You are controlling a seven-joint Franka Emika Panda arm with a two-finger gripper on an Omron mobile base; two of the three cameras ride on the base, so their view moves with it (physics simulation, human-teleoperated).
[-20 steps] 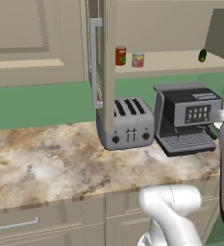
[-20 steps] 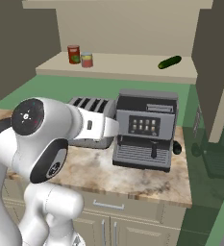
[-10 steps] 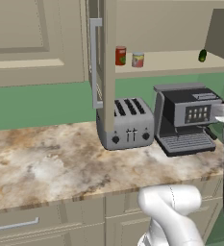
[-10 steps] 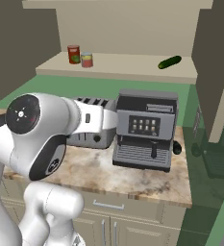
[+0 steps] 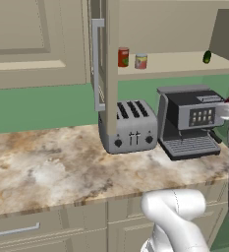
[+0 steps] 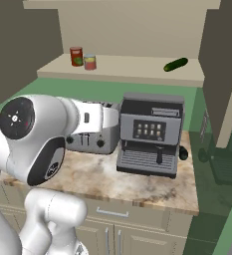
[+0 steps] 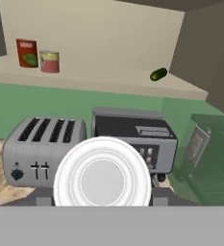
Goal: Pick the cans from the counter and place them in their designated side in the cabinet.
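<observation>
A green wall backs a grey toaster and dark coffee machine.

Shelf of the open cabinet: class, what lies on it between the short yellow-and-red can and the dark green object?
Nothing. Between the short can and the green object, the shelf is bare, as the right base view shows.

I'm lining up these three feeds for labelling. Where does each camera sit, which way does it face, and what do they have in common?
Left base view: behind the arm's left, facing forward-down at the counter, toaster and coffee machine; white arm at lower right.
Right base view: behind its right, same scene; arm at lower left.
Hand view: on the hand, looking along the tool, which grips a round white object.
All three share the toaster, coffee machine and open cabinet shelf with two cans and a green object.
</observation>
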